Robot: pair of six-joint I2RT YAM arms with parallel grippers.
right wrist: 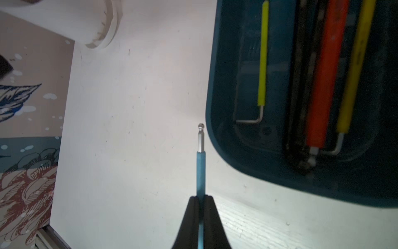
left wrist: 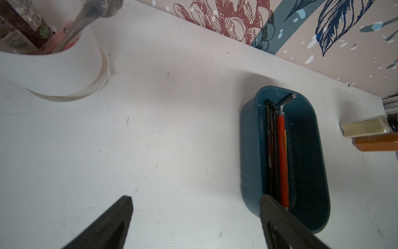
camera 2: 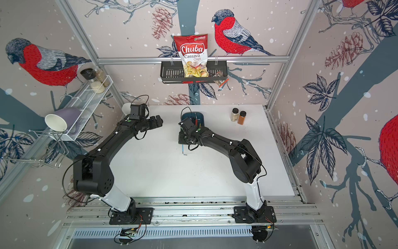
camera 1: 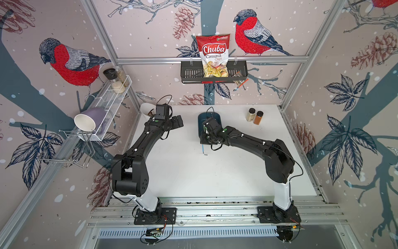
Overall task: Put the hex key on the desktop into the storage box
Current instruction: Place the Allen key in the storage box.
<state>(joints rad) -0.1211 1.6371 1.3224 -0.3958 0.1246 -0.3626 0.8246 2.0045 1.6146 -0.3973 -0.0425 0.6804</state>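
My right gripper [right wrist: 200, 197] is shut on the blue-sleeved hex key [right wrist: 200, 172]. Its bare ball tip points past the fingers, over the desktop [right wrist: 133, 129] and just outside the wall of the storage box [right wrist: 228, 86]. In both top views the key's bent end [camera 1: 204, 151] [camera 2: 183, 150] sticks out below the right wrist. The teal box [camera 1: 216, 118] holds several hex keys with yellow, orange and black sleeves. My left gripper [left wrist: 196, 198] is open with nothing between its fingers, above the desktop beside the box [left wrist: 247, 151].
A white cup [left wrist: 64, 71] holding tools stands at the back left corner. Two spice jars [camera 1: 255, 116] stand at the back right of the box. On the rear wall hangs a black basket [camera 1: 189, 74] with a chips bag [camera 1: 214, 56]. A white wire shelf [camera 1: 112, 94] lines the left wall.
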